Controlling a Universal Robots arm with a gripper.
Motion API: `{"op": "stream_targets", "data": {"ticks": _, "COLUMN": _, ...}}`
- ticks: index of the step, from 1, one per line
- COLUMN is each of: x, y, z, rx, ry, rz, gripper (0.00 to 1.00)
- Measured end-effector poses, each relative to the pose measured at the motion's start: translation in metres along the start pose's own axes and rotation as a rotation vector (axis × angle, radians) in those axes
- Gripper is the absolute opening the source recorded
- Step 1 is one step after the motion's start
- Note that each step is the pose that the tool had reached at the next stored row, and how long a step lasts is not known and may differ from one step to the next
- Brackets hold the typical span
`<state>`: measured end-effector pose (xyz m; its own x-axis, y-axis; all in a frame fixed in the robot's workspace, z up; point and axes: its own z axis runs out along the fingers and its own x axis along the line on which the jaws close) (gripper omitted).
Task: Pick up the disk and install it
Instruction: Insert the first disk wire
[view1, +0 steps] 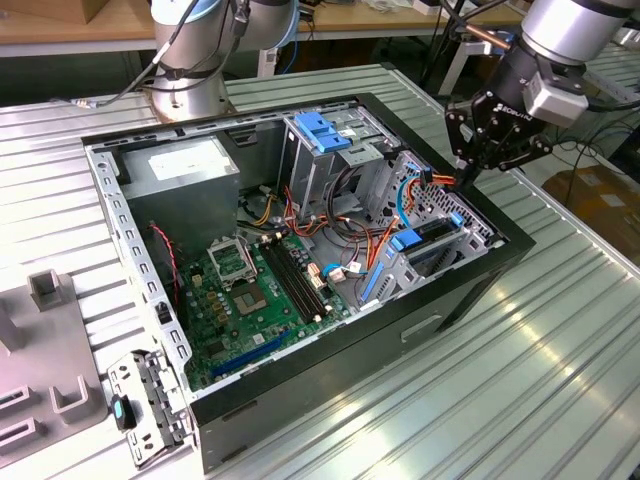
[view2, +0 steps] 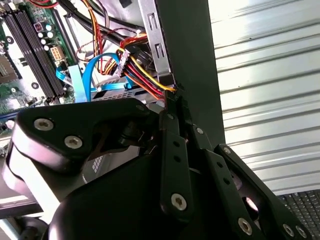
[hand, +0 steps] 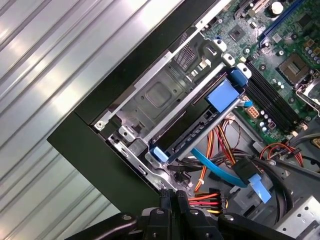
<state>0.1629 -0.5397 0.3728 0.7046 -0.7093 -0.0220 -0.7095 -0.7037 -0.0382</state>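
The disk (view1: 432, 232) is a black slab with blue rails, sitting in the grey drive cage (view1: 470, 225) at the end of the open computer case on the exterior view's right. In the first wrist view the disk (hand: 192, 131) lies slotted in the cage, its blue end tab (hand: 223, 95) toward the motherboard. My gripper (view1: 463, 180) hovers just above the case's far edge by the cage, apart from the disk. Its black fingers (hand: 172, 196) are nearly closed, pinching a red and yellow cable bundle (view2: 142, 77).
The case holds a green motherboard (view1: 250, 295), a power supply (view1: 185, 165), a light-blue latch plate (view1: 322, 128) and loose orange and blue cables (view1: 375, 235). A ribbed metal table (view1: 540, 370) surrounds the case. A grey fixture (view1: 40, 350) stands at the exterior view's left.
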Motion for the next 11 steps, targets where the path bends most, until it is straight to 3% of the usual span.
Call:
{"op": "stream_targets", "data": {"ticks": 6, "x": -0.0063, "y": 0.0064, "z": -0.0001, "rx": 0.0005, "ry": 0.0008, "rz": 0.020, "gripper": 0.16}}
{"op": "stream_targets", "data": {"ticks": 9, "x": -0.0064, "y": 0.0064, "z": -0.0001, "rx": 0.0019, "ry": 0.0033, "rz": 0.086, "gripper": 0.16}}
{"op": "stream_targets", "data": {"ticks": 11, "x": -0.0066, "y": 0.0066, "z": -0.0001, "rx": 0.0023, "ry": 0.0041, "rz": 0.107, "gripper": 0.16}}
